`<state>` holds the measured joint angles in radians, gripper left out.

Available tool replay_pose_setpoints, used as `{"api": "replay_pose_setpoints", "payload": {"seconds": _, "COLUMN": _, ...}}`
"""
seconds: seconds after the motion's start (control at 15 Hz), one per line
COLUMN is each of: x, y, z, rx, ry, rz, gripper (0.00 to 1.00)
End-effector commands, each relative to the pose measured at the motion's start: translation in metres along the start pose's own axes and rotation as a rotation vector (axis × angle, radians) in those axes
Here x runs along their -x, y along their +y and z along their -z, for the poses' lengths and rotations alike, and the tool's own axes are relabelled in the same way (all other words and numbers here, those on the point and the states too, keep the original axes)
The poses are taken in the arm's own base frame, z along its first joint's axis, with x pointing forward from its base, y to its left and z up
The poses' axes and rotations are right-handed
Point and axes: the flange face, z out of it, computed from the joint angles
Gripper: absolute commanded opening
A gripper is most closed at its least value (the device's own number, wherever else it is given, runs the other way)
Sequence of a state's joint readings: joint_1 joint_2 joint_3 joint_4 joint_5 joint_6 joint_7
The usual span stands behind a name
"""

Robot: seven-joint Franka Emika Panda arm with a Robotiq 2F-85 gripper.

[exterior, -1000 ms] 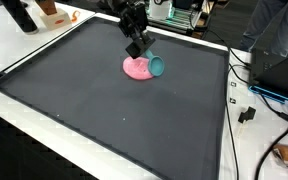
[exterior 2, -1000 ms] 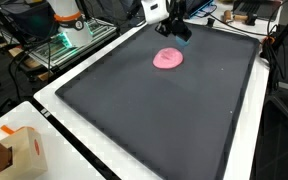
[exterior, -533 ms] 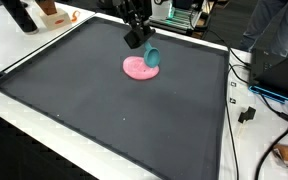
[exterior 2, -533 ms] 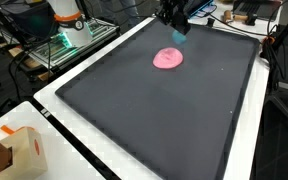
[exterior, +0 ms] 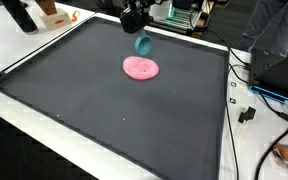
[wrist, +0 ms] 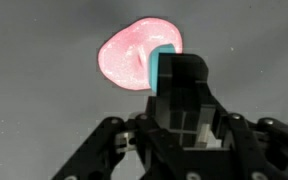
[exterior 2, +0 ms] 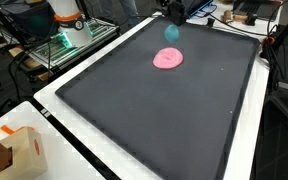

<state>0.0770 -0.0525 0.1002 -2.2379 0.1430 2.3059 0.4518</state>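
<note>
Black matting (exterior: 114, 120) covers most of the white tabletop (exterior: 34, 45) and is the biggest thing in both exterior views. In the wrist view it reads as plain grey ground (wrist: 34, 90).

A pale cardboard box (exterior 2: 19, 150) stands off the mat at a near corner in an exterior view. It carries a small red mark that is too small to read.

On the far half of the mat lies a flat pink lump of what looks like dough (exterior: 140, 68), also seen from the opposite side (exterior 2: 168, 59). From the wrist it shows as a glowing, overexposed pink blob (wrist: 134, 55), partly covered by the arm's own dark hardware.

The end effector (exterior: 137, 30) hangs above the far edge of the mat, its upper part cut off by the top of the frame in both exterior views (exterior 2: 171, 20). Its fingers are closed on a small teal cup (exterior: 142, 45), which is in the air, apart from the pink lump and a little beyond it towards the far edge.

The exterior views show the whole cup (exterior 2: 170, 32) and its gap from the pink lump. The wrist view shows only a thin teal strip (wrist: 162, 65) beside a blocky, blurred finger (wrist: 189, 90), so the grip itself is hard to make out there.
</note>
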Motion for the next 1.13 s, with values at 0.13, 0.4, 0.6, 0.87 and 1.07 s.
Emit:
{"api": "replay_pose_setpoints", "payload": {"seconds": 0.13, "x": 0.017, "y": -0.026, "z": 0.034, "rx": 0.162, "ry": 0.007, "rz": -0.030, "gripper": 0.26}}
{"api": "replay_pose_setpoints", "payload": {"seconds": 0.4, "x": 0.024, "y": -0.041, "z": 0.050, "rx": 0.200, "ry": -0.001, "rz": -0.018, "gripper": 0.26}}
{"api": "replay_pose_setpoints", "payload": {"seconds": 0.6, "x": 0.021, "y": -0.042, "z": 0.047, "rx": 0.171, "ry": -0.010, "rz": -0.006, "gripper": 0.51}}
{"api": "replay_pose_setpoints", "payload": {"seconds": 0.87, "x": 0.021, "y": -0.043, "z": 0.049, "rx": 0.172, "ry": -0.010, "rz": -0.005, "gripper": 0.51}}
{"api": "replay_pose_setpoints", "payload": {"seconds": 1.07, "x": 0.021, "y": -0.043, "z": 0.049, "rx": 0.172, "ry": -0.010, "rz": -0.006, "gripper": 0.51}}
